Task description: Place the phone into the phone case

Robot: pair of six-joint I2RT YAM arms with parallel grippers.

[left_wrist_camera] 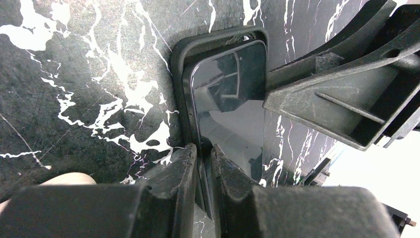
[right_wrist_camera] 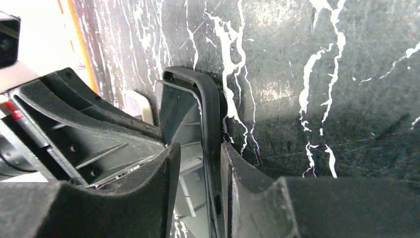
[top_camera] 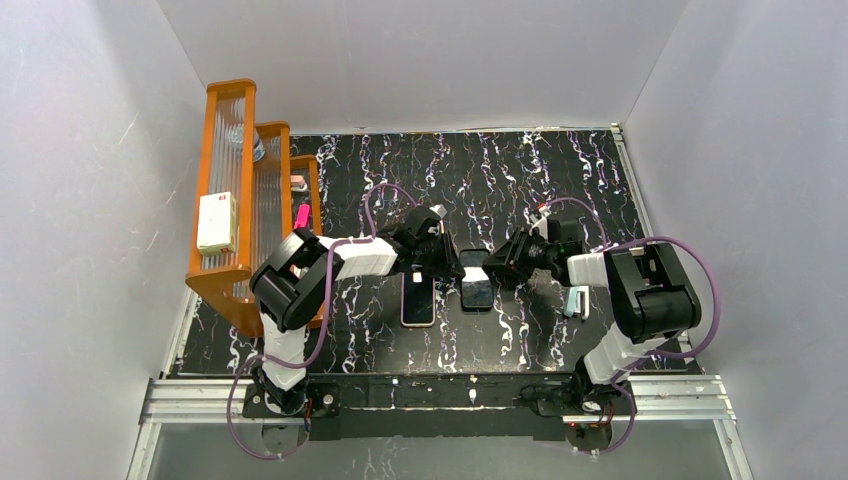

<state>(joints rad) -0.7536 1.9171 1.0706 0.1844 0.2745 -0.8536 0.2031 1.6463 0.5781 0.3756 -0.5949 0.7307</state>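
Left pincer (left_wrist_camera: 203,153) clenched on left long edge of dark-rimmed phone (left_wrist_camera: 233,99), right pincer (right_wrist_camera: 200,148) straddles its right edge, grip unclear; phone lies mid-tabletop (top_camera: 560,180), long axis near-to-far, phone case (top_camera: 418,312) under it, pink-rimmed phone just beside, nearer left arm.

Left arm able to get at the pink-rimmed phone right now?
Probably not yet: the left gripper is shut on the edge of the black case. The pink-rimmed phone lies just beside it with nothing between, so release first.

Bright, even light from above the table (top_camera: 530,180); faint shadows on it, close-ups soft nearest the lens, blown white beyond its edge
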